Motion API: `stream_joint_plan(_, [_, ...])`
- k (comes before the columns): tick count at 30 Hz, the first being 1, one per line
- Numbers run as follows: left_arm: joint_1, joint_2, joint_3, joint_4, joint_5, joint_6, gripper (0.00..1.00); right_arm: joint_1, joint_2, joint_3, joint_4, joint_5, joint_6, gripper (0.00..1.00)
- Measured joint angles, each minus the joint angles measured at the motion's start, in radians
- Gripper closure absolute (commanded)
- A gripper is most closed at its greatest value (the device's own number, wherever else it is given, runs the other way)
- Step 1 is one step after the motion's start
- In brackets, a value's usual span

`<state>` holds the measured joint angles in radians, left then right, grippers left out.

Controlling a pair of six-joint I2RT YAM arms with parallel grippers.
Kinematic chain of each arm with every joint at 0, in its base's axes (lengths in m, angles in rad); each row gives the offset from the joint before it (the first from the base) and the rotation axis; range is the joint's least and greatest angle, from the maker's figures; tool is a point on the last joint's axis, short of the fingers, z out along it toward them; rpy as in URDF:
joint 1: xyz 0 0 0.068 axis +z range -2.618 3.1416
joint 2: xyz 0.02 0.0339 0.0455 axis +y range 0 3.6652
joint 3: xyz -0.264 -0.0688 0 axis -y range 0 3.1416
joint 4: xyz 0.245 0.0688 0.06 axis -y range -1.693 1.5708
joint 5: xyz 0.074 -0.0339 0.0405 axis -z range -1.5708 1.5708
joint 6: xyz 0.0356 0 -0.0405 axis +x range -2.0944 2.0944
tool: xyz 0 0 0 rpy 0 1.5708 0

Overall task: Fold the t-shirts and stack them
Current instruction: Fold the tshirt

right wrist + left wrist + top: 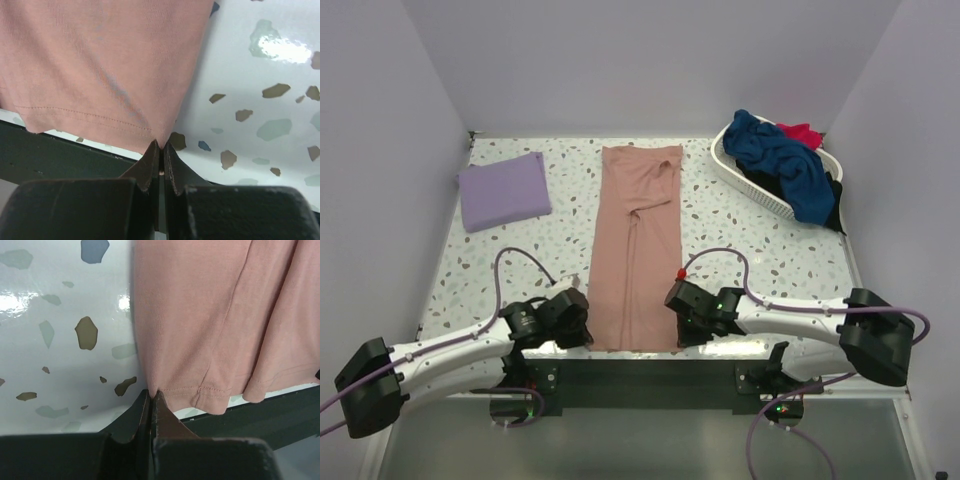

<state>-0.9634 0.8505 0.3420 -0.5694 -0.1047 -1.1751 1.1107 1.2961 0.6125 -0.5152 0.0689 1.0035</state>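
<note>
A dusty-pink t-shirt (638,245) lies on the table as a long narrow strip, its sides folded in, its hem at the near edge. My left gripper (582,328) is shut on the hem's near left corner (150,389). My right gripper (682,322) is shut on the hem's near right corner (159,141). A folded lavender t-shirt (504,190) lies at the far left. Navy blue (782,160), red (802,132) and black (832,200) shirts fill the basket at the far right.
The white slatted laundry basket (745,180) stands at the far right corner. The speckled table (560,250) has walls on three sides. A dark rail (650,372) runs along the near edge under the hem.
</note>
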Motion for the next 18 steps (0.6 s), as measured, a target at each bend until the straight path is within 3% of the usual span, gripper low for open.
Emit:
stream_joint_plan(12, [0.003,0.102,0.197,-0.023,0.023,0.048,1.0,-0.018,-0.047,0.149,-0.124,0.074,-0.069,1.0])
stream_joint_plan(18, [0.101,0.16,0.217,0.031,0.045,0.109,1.0,-0.107,0.0,0.183,-0.107,0.074,-0.148,1.0])
